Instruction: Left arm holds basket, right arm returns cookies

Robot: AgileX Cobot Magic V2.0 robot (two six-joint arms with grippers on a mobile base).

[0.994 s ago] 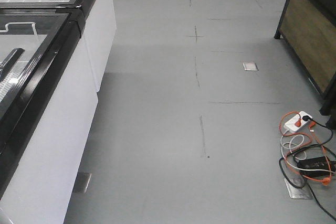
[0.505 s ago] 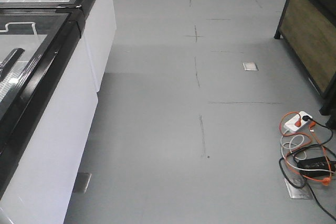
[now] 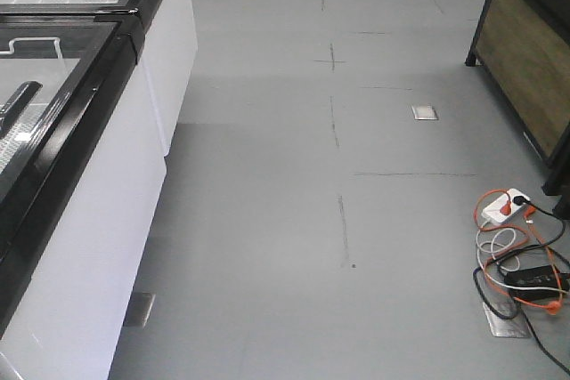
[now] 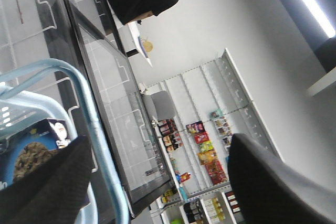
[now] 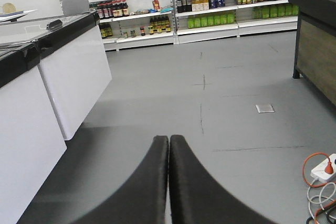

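Left gripper (image 4: 160, 142) gaping wide, basket (image 4: 97, 124) handle passing between its fingers
Cookies (image 4: 31, 157) lying inside basket; right gripper (image 5: 169, 140) pressing fully closed

Along the floor's (image 3: 267, 220) left edge, freezer cabinets (image 3: 107, 175) end to end. Up at the far right corner, a counter (image 3: 525, 68). Down by the near right edge, a power strip (image 3: 505, 206), cables (image 3: 521, 264) tangled just before it, a floor plate (image 3: 508, 319) at the tangle's near end. Right at the back, shelves (image 5: 210, 24) along the wall. And there, cookies (image 4: 31, 153) in the basket (image 4: 93, 124), freezer cabinets just beyond its handle.
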